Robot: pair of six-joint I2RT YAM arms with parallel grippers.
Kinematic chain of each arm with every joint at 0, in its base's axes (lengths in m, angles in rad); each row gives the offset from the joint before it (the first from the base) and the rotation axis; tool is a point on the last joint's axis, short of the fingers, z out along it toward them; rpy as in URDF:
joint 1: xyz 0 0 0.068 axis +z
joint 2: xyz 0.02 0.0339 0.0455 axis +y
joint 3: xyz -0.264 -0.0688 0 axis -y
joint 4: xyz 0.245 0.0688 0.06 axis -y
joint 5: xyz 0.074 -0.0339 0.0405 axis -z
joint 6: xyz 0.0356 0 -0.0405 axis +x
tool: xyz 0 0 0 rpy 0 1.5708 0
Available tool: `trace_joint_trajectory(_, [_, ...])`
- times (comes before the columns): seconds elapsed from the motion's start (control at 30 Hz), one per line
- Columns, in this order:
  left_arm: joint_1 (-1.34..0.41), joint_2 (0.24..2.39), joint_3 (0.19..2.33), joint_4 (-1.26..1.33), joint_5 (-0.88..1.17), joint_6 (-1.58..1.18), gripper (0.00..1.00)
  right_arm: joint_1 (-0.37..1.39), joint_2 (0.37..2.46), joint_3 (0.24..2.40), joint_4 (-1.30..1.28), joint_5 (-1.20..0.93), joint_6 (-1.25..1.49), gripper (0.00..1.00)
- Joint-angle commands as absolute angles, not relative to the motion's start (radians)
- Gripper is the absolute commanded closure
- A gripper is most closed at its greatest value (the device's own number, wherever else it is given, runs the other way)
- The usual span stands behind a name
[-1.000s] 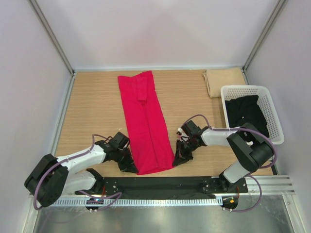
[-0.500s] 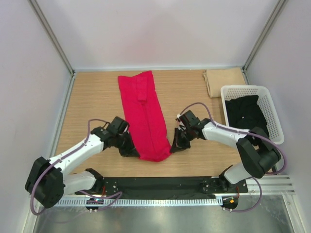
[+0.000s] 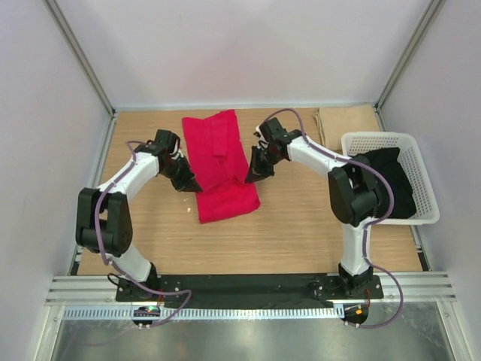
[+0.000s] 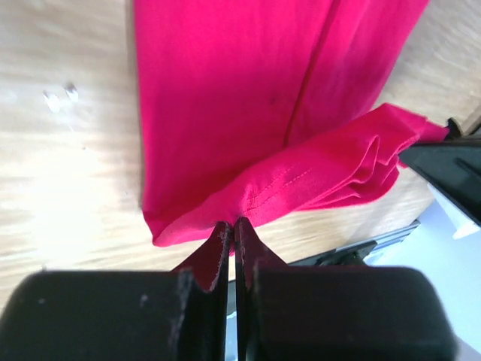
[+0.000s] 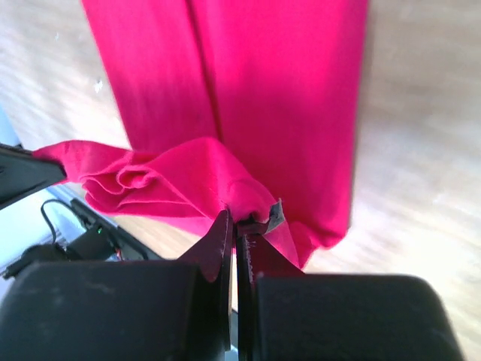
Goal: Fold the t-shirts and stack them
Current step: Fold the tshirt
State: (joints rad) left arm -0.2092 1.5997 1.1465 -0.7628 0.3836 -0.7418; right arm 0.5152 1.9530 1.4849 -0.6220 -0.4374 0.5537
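On the table (image 3: 301, 222), left gripper (image 3: 192, 185) and right gripper (image 3: 250, 178) both clamp the one red t-shirt (image 3: 223, 162).

i saw a crimson t-shirt (image 3: 222, 169) on the wooden table (image 3: 301, 226), folded lengthwise into a narrow strip; its near end was raised and doubled over the middle, hem layers bunched.
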Motion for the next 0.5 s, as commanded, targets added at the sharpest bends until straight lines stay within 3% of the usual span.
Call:
trace_joint_trajectory(0.0, [-0.172, 1.666, 1.228, -0.782, 0.425, -0.667, 1.0, 0.489, 2.031, 1.652, -0.738, -0.428, 0.494, 0.99])
trace_joint_trajectory(0.47, [-0.124, 1.888, 1.433, -0.792, 0.433, -0.655, 1.0, 0.431, 2.282, 1.953, -0.804, -0.583, 0.463, 0.99])
